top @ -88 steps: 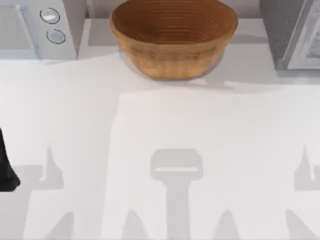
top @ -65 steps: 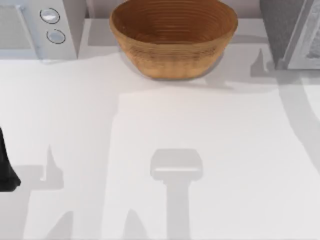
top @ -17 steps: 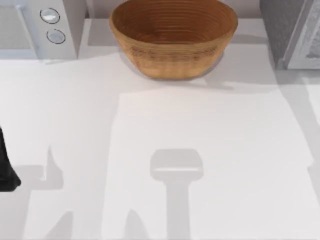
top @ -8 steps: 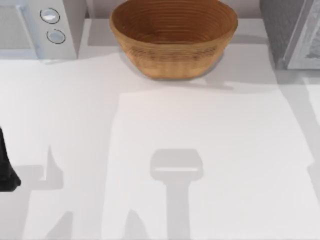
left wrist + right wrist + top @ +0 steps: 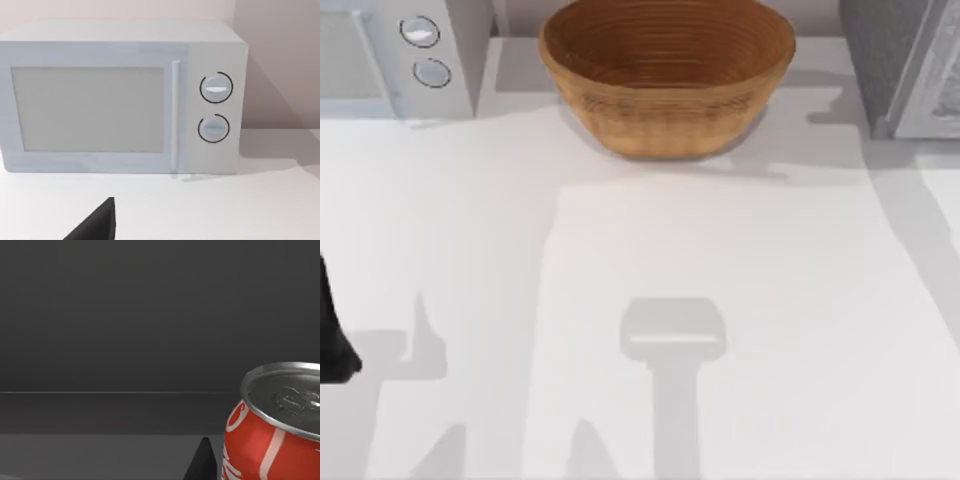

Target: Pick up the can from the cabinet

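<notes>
Can (image 5: 272,427) was the thing closest to the right claw: in the right wrist view it stood upright inside the dark cabinet (image 5: 125,315), on the cabinet floor, just beside one dark fingertip (image 5: 202,462) of that claw. Whether the right claw stood wide or narrow could not be told, and it had no visible hold on the can.

By my judgement the can would handle as a light, thin-walled metal cylinder: stiff enough across its body, yet easily dented by a hard squeeze, and its glossy red-and-white side looked slippery. The best hold would be across the mid-body, below the rolled silver rim, with fingers on opposite sides. The lid was dull grey metal, ringed and slightly recessed.

Around it the cabinet interior was matt, flat and dark grey, with one fine seam along the back wall.

Farther out, in the top view, a woven brown bowl (image 5: 667,75) with ribbed coils sat at the back of the smooth white worktop (image 5: 720,250), between a boxy pale microwave (image 5: 120,95) with two round dials and the grey cabinet body at the right. The left arm (image 5: 332,340) sat parked at the worktop's left edge; its claw's opening could not be told either.
</notes>
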{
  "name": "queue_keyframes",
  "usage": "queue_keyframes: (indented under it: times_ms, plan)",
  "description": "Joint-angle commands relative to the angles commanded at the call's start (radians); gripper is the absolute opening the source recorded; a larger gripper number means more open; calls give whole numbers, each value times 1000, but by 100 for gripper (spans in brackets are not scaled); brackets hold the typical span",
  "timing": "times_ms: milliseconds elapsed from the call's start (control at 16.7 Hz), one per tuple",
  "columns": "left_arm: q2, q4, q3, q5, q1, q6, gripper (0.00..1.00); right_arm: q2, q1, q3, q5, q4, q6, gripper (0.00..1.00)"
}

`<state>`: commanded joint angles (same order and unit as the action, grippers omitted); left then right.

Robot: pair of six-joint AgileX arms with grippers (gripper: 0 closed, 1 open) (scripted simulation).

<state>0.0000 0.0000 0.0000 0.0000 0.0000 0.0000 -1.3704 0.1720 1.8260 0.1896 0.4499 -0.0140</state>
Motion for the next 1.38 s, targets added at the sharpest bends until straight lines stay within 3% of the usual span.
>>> queue_keyframes:
  times_ms: [300, 780, 1020, 1380]
  plan:
    - [0, 0, 0, 0, 0, 0, 100, 199, 68, 7, 66, 205, 2, 0]
    - [0, 0, 0, 0, 0, 0, 100, 226, 67, -24, 67, 211, 1, 0]
    - [0, 0, 0, 0, 0, 0, 100, 319, 47, -205, 41, 163, 4, 0]
    - [0, 0, 0, 0, 0, 0, 100, 601, -7, -636, -27, 0, 6, 0]
